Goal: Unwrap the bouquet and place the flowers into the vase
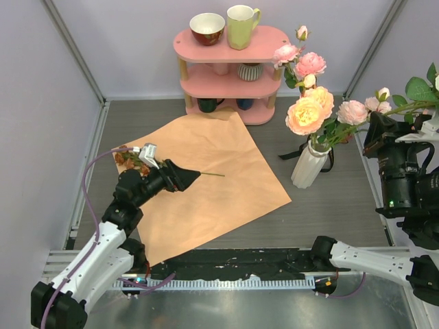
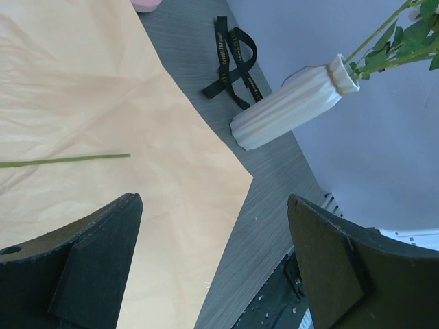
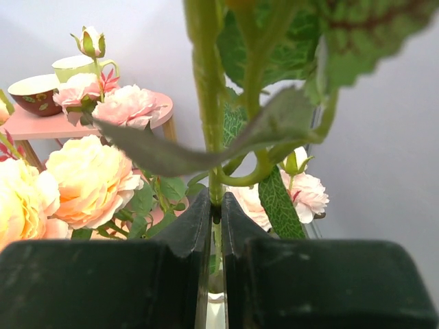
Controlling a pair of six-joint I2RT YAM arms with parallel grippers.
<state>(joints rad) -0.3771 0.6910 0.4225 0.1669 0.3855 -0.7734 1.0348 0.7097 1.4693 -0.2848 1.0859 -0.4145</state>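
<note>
White ribbed vase [image 1: 309, 166] upright beside flat tan paper [image 1: 219, 154], holding pink, peach roses [image 1: 309, 113] (rusty rose [image 1: 125, 160] lies on paper).

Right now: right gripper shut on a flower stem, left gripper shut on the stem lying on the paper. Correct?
The left gripper is open, jaws wide apart above the paper, and the lying stem is untouched: see the left wrist view. The right gripper is indeed shut on a flower stem.

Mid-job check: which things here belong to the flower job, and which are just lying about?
Job: vase, roses in it, rose stem in the right fingers, brown rose on the spread paper, loose ribbon.
Lying about: pink shelf, mug, bowl, striped cup.
</note>
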